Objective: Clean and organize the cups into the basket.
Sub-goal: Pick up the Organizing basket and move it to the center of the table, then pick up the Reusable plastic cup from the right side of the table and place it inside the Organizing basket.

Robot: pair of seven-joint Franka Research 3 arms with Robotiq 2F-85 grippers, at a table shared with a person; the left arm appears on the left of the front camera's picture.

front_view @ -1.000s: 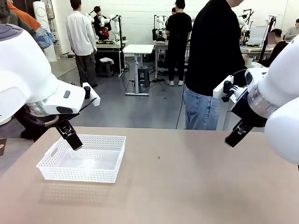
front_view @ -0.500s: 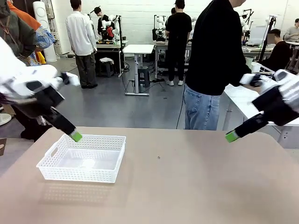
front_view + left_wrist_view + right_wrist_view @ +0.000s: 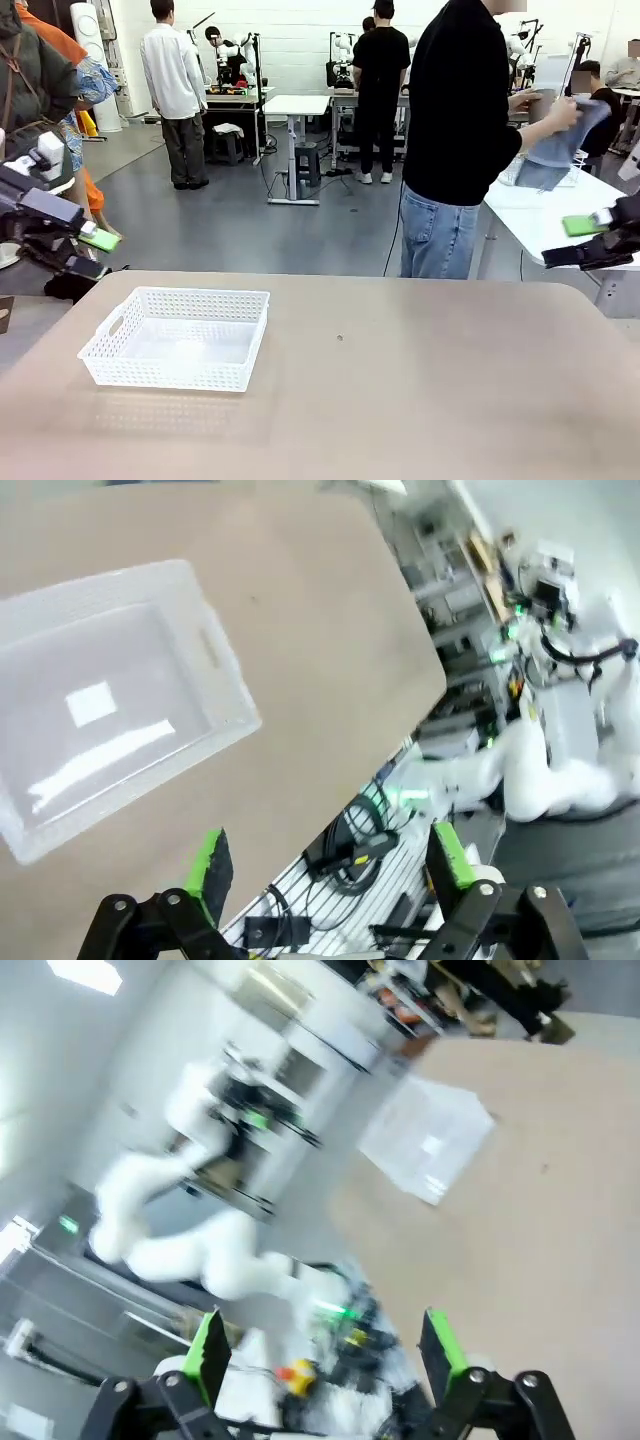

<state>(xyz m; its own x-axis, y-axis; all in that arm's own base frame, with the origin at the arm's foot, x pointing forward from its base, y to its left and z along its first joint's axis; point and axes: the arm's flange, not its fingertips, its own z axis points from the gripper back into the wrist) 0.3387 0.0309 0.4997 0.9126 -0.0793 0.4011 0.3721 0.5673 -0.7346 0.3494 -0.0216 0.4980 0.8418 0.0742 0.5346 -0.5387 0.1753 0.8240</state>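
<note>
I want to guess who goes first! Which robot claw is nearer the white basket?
The left gripper, close by the far left corner of the basket. The right gripper hangs far off on the other side.

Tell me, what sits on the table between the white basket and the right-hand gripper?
Nothing but bare tabletop, save one tiny dark speck; the front view shows that stretch from the basket to the right gripper.

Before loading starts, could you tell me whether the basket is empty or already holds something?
Empty: the basket shows a bare white floor in the front view, nothing inside.
</note>
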